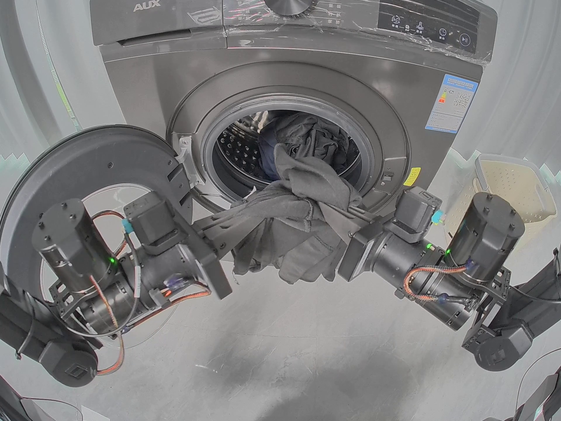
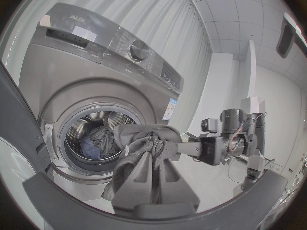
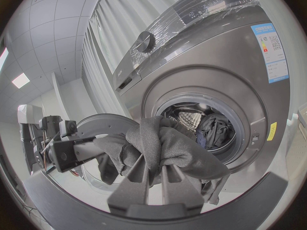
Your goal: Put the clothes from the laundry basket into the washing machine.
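A grey front-loading washing machine stands ahead with its round door swung open to the left. Dark clothes lie inside the drum. A dark grey garment hangs in front of the drum opening, held up between my two grippers. My left gripper is shut on the garment's left side. My right gripper is shut on its right side. The garment bunches over the left fingers, and the garment covers the right fingertips. The cream laundry basket stands on the floor to the right.
The grey floor stretches below the arms. White curtains hang behind the machine. The open door stands close to my left arm.
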### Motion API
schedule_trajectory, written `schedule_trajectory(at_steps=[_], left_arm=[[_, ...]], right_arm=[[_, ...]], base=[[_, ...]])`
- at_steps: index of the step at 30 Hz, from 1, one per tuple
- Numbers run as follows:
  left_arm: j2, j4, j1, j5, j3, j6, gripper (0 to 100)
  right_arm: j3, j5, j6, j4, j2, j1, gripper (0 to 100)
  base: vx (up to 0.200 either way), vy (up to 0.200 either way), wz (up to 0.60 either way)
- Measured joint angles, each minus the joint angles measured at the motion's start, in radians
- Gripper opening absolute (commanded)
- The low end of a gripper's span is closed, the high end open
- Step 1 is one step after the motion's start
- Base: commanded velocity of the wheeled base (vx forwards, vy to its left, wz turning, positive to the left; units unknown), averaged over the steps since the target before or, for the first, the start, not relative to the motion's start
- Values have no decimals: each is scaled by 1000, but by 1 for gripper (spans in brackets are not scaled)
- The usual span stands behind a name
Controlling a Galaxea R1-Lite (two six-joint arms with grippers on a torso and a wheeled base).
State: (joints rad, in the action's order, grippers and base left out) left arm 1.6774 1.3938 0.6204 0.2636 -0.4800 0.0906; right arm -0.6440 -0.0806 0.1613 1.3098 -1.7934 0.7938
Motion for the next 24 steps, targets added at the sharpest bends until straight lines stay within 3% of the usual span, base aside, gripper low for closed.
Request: schedule_trajectory(at_steps=[4,5,11,18,24], left_arm=[[-51,4,4,26,26,0,0],[-59,5,5,27,27,0,0],[-85,14,6,28,18,5,0],[-95,23,1,12,-35,63,0],[-93,22,-1,4,-61,76,0]], right_arm=[[18,3,3,4,-3,2,0],[21,3,4,6,-5,2,100],[29,-5,6,10,-23,7,100],[98,-3,-2,4,-42,11,100],[171,1,-8,-2,-47,13,100]], base=[[0,0,0],[0,0,0],[0,0,0],[0,0,0],[0,0,0]])
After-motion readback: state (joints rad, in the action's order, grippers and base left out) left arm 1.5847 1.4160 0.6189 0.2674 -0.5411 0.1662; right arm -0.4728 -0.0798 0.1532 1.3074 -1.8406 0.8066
